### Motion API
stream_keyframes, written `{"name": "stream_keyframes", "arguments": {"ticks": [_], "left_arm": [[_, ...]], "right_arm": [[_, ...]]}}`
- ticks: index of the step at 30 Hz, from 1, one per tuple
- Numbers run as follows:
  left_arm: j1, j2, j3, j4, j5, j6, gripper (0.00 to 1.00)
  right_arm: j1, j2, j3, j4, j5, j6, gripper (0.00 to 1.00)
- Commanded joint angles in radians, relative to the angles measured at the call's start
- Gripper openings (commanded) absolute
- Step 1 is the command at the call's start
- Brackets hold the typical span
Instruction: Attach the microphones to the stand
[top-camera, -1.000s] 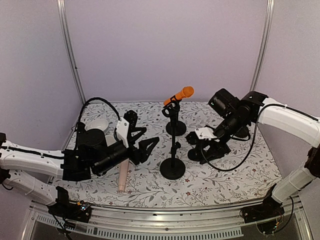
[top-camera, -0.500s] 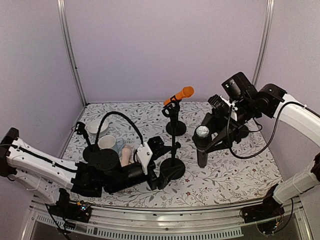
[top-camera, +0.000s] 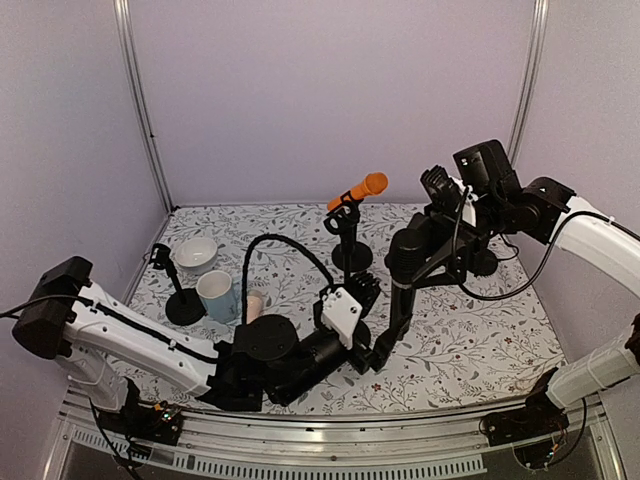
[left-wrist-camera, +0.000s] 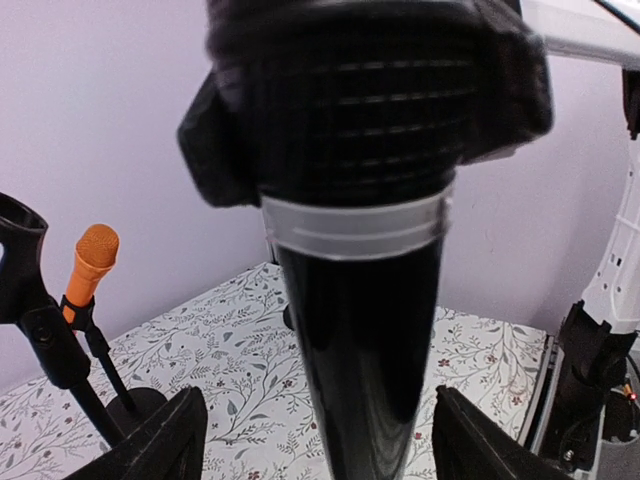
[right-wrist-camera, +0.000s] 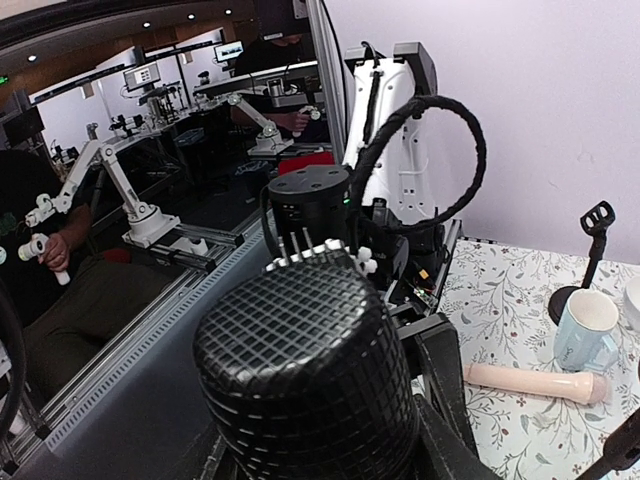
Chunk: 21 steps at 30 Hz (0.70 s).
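Black microphone (left-wrist-camera: 365, 330), glossy body, silver ring, mesh head, seemingly tilted.

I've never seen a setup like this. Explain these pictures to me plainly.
The left arm and right arm are robots bolted at the near edge of a table. The wide picture looks down from behind them; the other two come from wrist cameras. The right end effector grips the black microphone near its head. The left end effector sits open around its lower body. An orange microphone is clipped in a stand at the back. A pale pink microphone, a mug and a white bowl rest on the table.
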Motion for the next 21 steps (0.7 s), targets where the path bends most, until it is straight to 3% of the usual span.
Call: {"name": "stream_keyframes", "arguments": {"ticks": [1,12,21], "left_arm": [[-0.015,0.054,0.055,0.118,-0.046,0.055,0.79],[0.007,0.069,0.042,0.194,-0.075,0.009,0.77],[0.069,0.061,0.036,0.154,0.11,-0.143,0.69]], "right_arm": [[-0.006,-0.02,-0.006,0.135,0.049,0.15,0.23],[-0.004,-0.026,-0.016,0.26,0.198,0.399,0.26],[-0.004,-0.048,-0.052,0.309,0.285,0.468,0.25]]}}
